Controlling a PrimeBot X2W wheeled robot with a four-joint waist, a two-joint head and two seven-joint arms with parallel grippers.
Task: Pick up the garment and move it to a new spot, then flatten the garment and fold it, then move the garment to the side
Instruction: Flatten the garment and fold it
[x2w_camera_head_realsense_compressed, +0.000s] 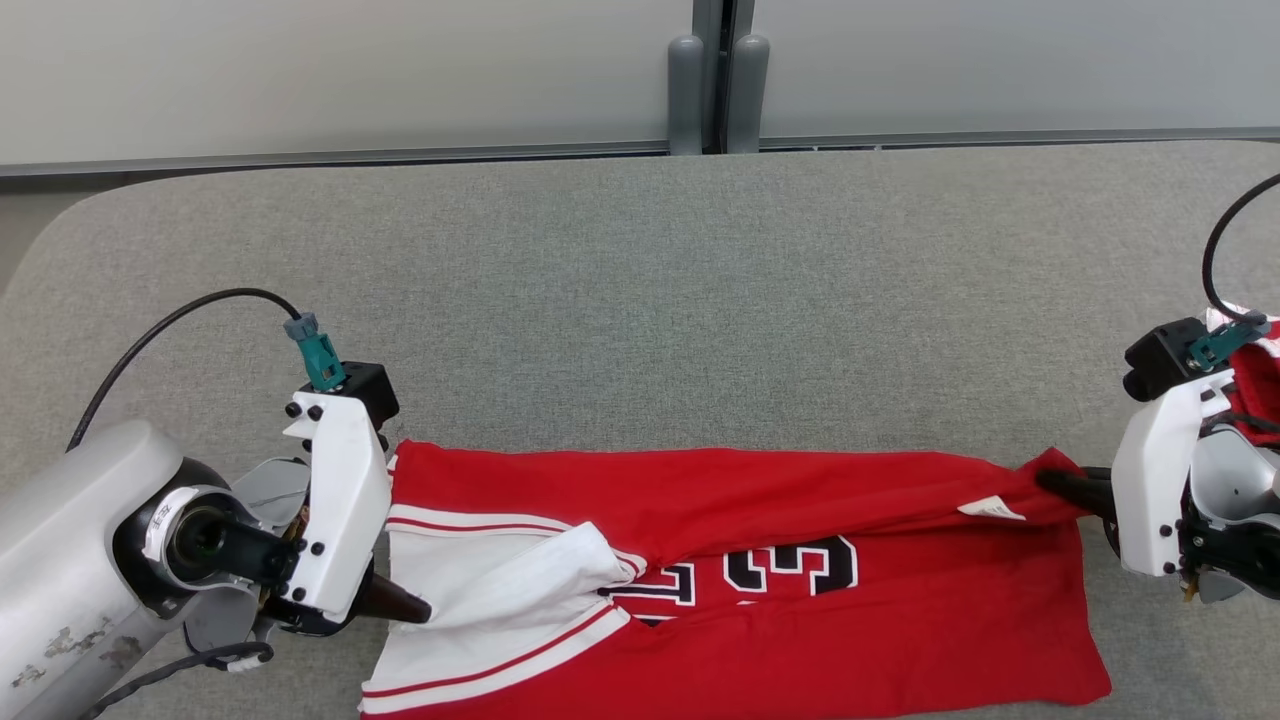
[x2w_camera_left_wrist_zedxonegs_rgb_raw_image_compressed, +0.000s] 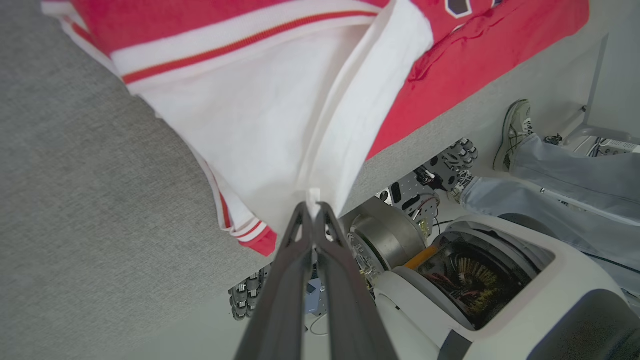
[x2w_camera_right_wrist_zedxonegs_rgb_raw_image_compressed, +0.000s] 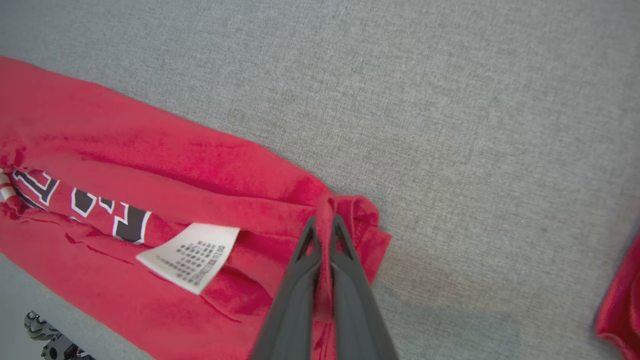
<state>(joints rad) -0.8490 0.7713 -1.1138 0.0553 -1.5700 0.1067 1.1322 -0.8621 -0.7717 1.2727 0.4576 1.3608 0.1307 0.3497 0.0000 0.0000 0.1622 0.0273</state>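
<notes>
Currently, red basketball jersey with white trim (x2w_camera_head_realsense_compressed: 800, 620) lies stretched along near edge of grey fabric table (x2w_camera_head_realsense_compressed: 640, 300); left gripper (x2w_camera_head_realsense_compressed: 418, 607) clamped on white hem, right gripper (x2w_camera_head_realsense_compressed: 1052, 482) clamped on red corner, likely pulling cloth taut for flattening

A red jersey (x2w_camera_head_realsense_compressed: 800, 520) with white trim and black numerals lies stretched along the near side of the grey worktop (x2w_camera_head_realsense_compressed: 640, 300). The left claw (x2w_camera_head_realsense_compressed: 415, 607) pinches its white-trimmed end. The right claw (x2w_camera_head_realsense_compressed: 1050, 483) pinches its red corner, near a white label (x2w_camera_head_realsense_compressed: 990, 508). Another red cloth (x2w_camera_head_realsense_compressed: 1258, 385) lies by the right wrist.
</notes>
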